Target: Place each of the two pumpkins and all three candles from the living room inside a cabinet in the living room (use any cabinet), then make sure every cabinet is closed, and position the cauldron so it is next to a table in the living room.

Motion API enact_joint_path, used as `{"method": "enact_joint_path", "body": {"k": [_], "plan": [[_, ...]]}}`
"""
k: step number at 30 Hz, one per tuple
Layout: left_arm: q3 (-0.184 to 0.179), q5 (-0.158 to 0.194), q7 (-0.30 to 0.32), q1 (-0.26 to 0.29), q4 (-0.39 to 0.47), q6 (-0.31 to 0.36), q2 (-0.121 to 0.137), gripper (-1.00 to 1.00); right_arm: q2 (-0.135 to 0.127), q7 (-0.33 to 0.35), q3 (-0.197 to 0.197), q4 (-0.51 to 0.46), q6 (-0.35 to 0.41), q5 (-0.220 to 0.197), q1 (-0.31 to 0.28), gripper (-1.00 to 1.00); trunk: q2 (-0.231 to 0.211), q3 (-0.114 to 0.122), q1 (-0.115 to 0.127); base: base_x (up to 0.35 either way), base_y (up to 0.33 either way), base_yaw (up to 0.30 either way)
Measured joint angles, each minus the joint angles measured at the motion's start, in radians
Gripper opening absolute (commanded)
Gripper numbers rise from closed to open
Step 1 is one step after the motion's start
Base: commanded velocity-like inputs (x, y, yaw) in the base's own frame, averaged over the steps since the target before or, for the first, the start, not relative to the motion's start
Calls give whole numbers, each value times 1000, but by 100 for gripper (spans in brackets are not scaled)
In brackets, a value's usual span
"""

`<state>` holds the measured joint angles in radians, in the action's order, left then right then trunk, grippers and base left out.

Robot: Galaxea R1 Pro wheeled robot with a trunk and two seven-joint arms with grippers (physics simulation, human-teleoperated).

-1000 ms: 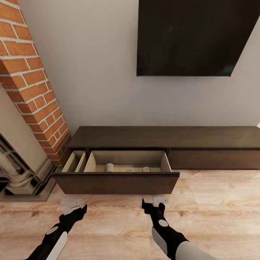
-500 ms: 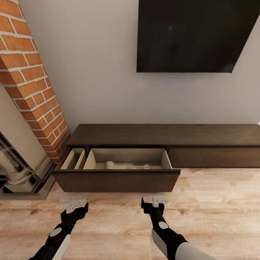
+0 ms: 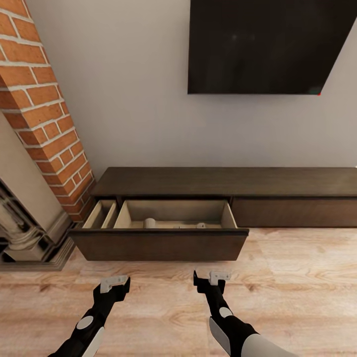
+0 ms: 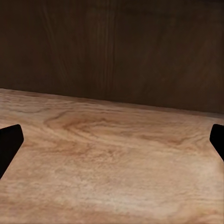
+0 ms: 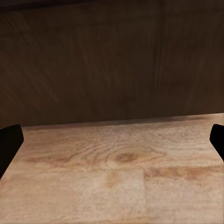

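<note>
Nearest, the left gripper [image 3: 115, 283] and the right gripper [image 3: 214, 276] hang low over the wooden floor [image 3: 297, 277], both with fingers spread wide and holding nothing. Just beyond them stands the pulled-out drawer front [image 3: 159, 244] of the cabinet [image 3: 223, 181]. Inside the drawer lie candles [image 3: 149, 222], partly hidden by the front; their number I cannot tell. Behind is a dark screen [image 3: 267, 44] on the wall. The risk, I think: pushing with one gripper off-centre may skew the drawer, leaving it not fully closed.
</note>
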<state>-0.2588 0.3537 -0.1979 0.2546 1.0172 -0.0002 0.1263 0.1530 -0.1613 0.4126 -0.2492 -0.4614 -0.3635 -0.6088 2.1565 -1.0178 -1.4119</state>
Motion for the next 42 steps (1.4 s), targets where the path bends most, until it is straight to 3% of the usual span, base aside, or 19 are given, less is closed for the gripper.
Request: {"method": "enact_joint_path", "body": {"k": [31,42], "plan": [[7,4,-1,0,-3,-5,1,100,-1,2,0,8,-10,0,0,100,217,-97,-119,0,0,0],[9,3,-5,0,-3,-2,1,100,0,2,0,11,-10,0,0,100,217,-97,-119,45,0,0]]}}
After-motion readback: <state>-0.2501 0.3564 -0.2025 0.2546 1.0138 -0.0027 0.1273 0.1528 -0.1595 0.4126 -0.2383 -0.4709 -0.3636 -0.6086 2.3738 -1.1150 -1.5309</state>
